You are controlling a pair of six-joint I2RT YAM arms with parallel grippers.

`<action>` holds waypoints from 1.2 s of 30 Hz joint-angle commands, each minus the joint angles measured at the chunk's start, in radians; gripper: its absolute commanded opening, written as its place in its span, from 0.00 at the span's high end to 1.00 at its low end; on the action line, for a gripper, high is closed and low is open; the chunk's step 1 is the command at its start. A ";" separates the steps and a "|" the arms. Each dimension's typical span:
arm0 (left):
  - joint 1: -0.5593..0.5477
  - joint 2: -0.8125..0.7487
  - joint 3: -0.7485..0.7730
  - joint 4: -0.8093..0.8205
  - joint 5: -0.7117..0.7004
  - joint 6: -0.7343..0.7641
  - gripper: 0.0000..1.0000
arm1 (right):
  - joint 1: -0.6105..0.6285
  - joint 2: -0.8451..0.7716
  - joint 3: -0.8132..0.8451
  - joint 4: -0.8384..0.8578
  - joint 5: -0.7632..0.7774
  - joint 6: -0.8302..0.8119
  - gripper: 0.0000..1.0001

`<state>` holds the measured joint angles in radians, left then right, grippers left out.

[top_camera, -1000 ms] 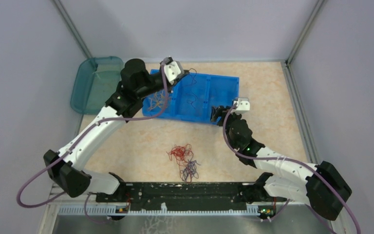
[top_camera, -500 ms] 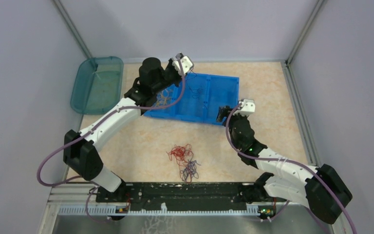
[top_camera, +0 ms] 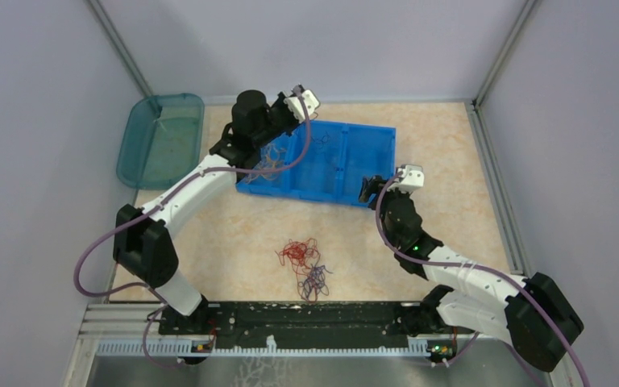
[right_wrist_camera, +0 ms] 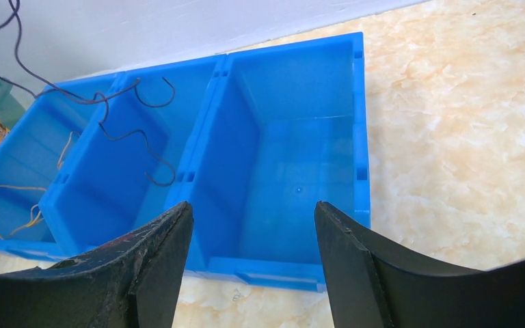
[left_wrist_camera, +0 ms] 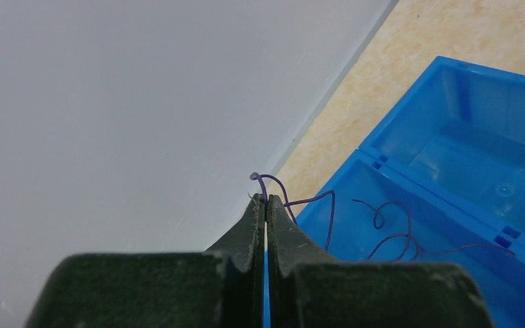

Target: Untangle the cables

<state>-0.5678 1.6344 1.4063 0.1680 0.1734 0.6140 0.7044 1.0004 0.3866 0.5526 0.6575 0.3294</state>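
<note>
The left gripper (left_wrist_camera: 266,199) is clamped on a dark purple cable (left_wrist_camera: 330,212) trailing into the blue bin (right_wrist_camera: 294,44), seemingly its middle compartment. The right gripper (right_wrist_camera: 253,213), jaws apart, hovers at the bin's near edge. The remaining cables (top_camera: 305,262) lie tangled in front of the bin.

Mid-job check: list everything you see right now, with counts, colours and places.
table: one, beige marbled, under everything.
blue bin: one, three compartments, far middle of table.
teal tray: one, translucent, far left.
cable tangle: one clump, red and purple, on table near the arm bases.
orange cables: a few, bin's left compartment.
purple cable: one, trailing into bin's middle compartment.
left gripper: black, shut on purple cable, above bin's far edge.
right gripper: black, open, at bin's near right corner.
</note>
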 commanded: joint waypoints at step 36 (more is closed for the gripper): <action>0.032 0.044 0.262 -0.612 0.338 0.090 0.10 | -0.004 0.004 0.049 -0.022 -0.245 0.051 0.36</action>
<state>-0.5472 1.7702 1.6581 -0.2615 0.3756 0.6582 0.7040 0.9962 0.3870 0.5289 0.5488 0.3859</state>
